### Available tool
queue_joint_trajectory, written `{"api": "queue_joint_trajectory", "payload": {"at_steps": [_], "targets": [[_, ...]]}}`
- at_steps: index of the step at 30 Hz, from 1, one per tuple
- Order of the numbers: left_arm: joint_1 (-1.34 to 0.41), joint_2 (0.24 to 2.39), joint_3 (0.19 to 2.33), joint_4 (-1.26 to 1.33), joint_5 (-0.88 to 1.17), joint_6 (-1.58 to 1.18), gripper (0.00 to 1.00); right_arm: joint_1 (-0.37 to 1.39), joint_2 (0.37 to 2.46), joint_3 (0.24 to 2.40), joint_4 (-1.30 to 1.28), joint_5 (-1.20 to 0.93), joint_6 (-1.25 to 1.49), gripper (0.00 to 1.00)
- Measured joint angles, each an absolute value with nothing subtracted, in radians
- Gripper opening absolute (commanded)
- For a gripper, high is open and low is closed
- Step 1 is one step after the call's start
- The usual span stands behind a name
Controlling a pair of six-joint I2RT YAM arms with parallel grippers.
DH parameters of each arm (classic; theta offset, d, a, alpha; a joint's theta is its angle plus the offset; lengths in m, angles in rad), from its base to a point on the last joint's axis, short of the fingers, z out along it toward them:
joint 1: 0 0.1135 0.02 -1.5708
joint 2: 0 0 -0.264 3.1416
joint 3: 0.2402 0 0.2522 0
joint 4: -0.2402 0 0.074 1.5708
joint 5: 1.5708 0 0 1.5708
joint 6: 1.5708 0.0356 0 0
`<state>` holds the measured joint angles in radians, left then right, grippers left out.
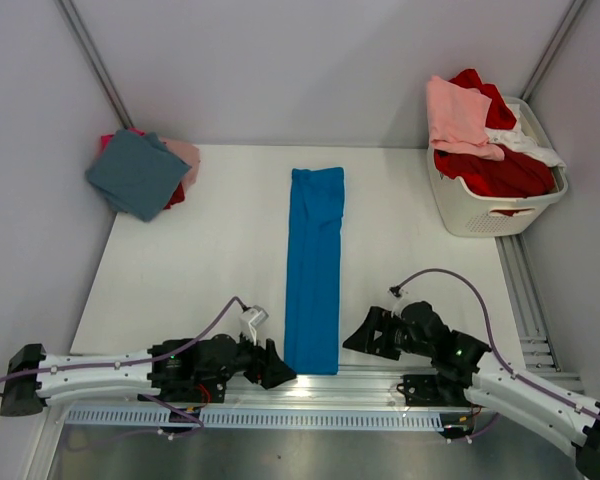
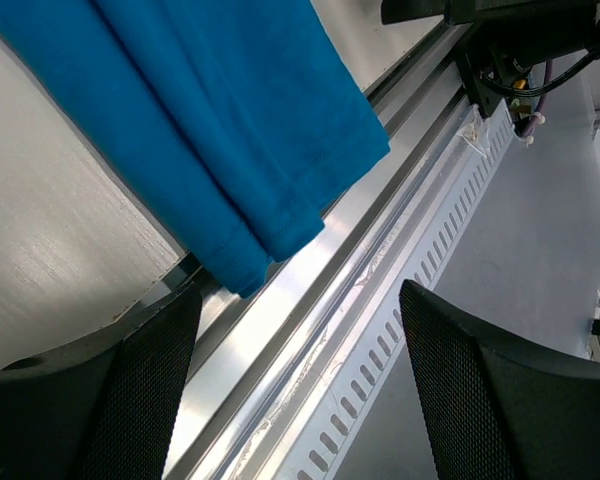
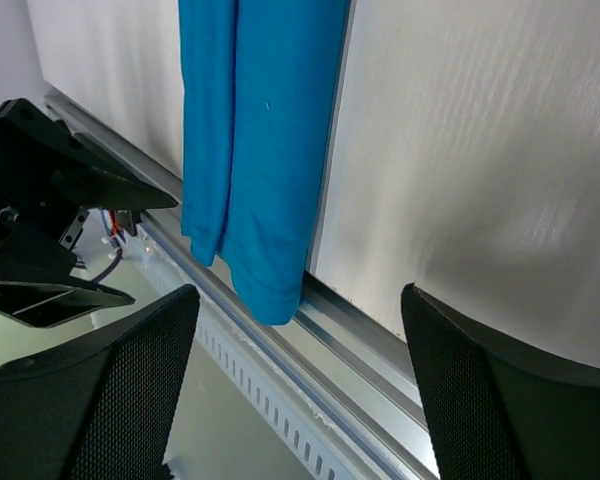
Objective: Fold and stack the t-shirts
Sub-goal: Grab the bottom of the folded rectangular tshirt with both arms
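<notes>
Our left gripper (image 1: 268,366) stands open with nothing between its fingers, low at the near edge of the surface (image 1: 200,260), just left of the near end of the bright blue t-shirt (image 1: 313,270). Its wrist view shows the shirt's corner close to one finger, and we see a narrow gap rather than contact. Our right gripper (image 1: 366,334) is likewise open and empty, just right of that same end, angled toward the cloth and apart from it.

The blue t-shirt lies folded into a long narrow strip running from the near edge toward the far side, in the middle of the surface. Its near hem reaches a little past the edge over the aluminium rail (image 1: 380,383); both wrist views cut off the rest.

At the far left corner sits a stack of folded tees: a teal t-shirt (image 1: 138,172) on top hides most of a pink one (image 1: 186,153) and a red one (image 1: 176,197), only edges showing. At the far right, the white laundry basket (image 1: 485,215) holds a pink tee (image 1: 455,115), red cloth (image 1: 495,172) and some white cloth (image 1: 530,145), heaped so we cannot count the garments.
</notes>
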<state>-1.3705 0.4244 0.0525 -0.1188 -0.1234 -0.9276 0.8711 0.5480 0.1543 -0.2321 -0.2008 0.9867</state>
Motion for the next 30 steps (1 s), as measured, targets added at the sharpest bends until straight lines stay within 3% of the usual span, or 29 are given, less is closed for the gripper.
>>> {"api": "queue_joint_trajectory", "payload": {"at_steps": [10,19,25,30], "targets": [[-1.369,0.572,0.052,-0.058,-0.112,-0.960,0.81,0.920,0.501,0.069,-0.160,-0.218,1.116,0.83],[-1.370,0.744,0.052,0.105,-0.120,-0.961,0.77,1.056,0.680,0.071,0.005,-0.179,1.179,0.77],[-1.369,0.848,0.053,0.208,-0.121,-0.961,0.64,1.121,0.861,0.109,0.115,-0.146,1.185,0.68],[-1.368,0.917,0.053,0.273,-0.127,-0.960,0.57,1.159,0.989,0.154,0.168,-0.120,1.174,0.50]]}}
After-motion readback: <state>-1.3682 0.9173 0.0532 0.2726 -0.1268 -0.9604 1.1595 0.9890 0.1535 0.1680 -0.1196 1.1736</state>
